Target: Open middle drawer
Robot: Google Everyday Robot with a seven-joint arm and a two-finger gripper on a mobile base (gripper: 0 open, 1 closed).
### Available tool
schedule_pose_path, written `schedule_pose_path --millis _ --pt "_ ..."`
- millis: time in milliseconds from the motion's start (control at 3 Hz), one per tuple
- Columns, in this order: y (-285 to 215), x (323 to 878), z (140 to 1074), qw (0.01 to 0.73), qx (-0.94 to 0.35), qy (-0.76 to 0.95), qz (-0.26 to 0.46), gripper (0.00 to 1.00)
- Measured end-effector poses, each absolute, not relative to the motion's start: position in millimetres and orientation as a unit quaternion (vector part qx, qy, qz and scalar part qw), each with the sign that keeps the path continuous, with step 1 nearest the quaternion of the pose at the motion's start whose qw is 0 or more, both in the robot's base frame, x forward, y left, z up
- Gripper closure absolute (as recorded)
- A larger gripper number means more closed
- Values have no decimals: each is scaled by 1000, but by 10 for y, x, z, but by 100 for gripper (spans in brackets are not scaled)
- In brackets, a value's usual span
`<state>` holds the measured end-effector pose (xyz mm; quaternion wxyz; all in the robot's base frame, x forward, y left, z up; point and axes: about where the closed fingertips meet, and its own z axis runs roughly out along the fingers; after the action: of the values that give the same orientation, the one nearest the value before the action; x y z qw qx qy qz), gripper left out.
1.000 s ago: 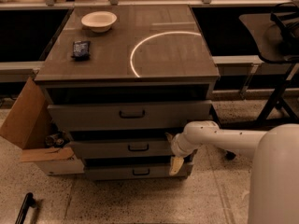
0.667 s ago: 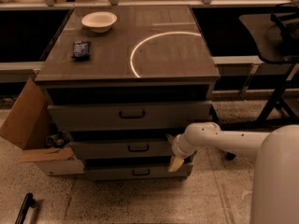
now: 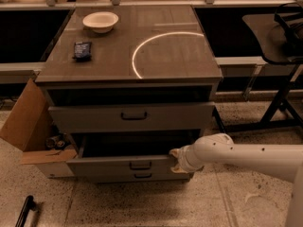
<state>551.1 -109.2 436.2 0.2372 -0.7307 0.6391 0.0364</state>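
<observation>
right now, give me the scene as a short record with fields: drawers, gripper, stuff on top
middle drawer: pulled part way out, dark opening above its front
gripper: at the right end of the middle drawer's front
top drawer: front also standing out a little
bottom drawer: mostly hidden under the middle drawer
cabinet top: white bowl, dark packet
floor, left: open cardboard box

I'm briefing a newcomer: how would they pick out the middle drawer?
Find the grey cabinet with the white bowl on top. The middle drawer is second of three, pulled out under the taller-fronted top drawer, small bar handle, gripper at its right end.
</observation>
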Motion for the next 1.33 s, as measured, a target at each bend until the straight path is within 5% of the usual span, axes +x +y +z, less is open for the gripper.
schedule_pose_path --millis 333,667,1333 --pt "-1135 5145 4422 236 -732 638 44 89" --pt "-1142 5058 4428 236 -732 638 48 100" --pt "-1074 4842 4462 241 -742 622 73 100"
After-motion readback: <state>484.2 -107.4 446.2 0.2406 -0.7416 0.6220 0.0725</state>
